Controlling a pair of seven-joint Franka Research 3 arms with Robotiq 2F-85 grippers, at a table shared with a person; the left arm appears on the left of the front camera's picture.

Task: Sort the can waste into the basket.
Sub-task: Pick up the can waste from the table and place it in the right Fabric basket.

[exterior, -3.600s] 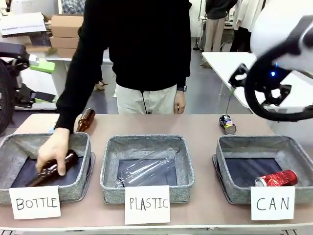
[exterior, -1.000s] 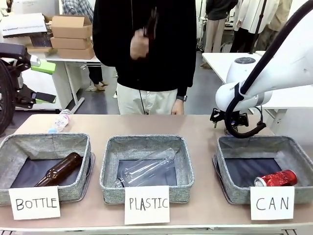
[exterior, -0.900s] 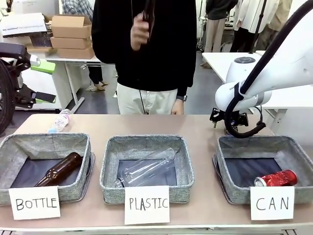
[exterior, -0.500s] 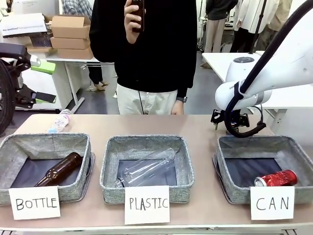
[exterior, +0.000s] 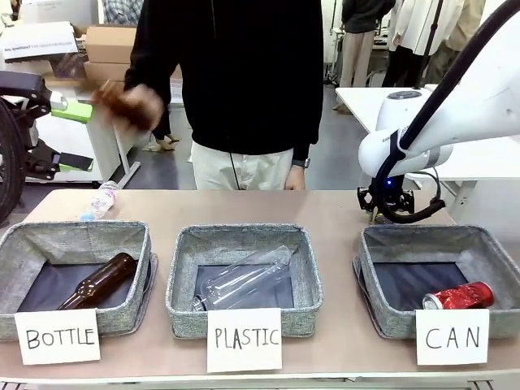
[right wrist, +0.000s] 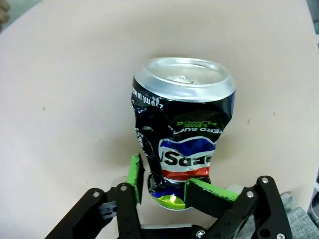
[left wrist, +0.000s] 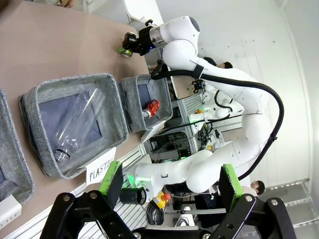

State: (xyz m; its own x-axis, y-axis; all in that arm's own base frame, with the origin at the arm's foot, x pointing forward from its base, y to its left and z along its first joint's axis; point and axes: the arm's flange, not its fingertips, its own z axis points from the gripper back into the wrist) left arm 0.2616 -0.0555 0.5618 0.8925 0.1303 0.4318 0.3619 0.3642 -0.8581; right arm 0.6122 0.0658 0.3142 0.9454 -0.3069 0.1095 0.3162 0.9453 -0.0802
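Right tool [right wrist: 162, 191] pinches the dark can [right wrist: 182, 134] on the table [right wrist: 65, 99]; left tool [left wrist: 172, 186] hangs open; red can [exterior: 459, 296] lies in the basket [exterior: 382, 321].

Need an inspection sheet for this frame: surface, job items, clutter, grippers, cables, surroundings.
Surface: tan table, bare between baskets.
Job's things: red can lies in the CAN basket; dark can, dented, is on the table beyond it.
Clutter: brown bottle in BOTTLE basket; clear bottle in PLASTIC basket; plastic bottle on the far left of the table.
Grippers: right gripper has its pads against the dark can's lower end; left gripper is open, holding nothing.
Cables: black hose loops under the right wrist.
Surroundings: person opposite, raised hand holding something brown, blurred.
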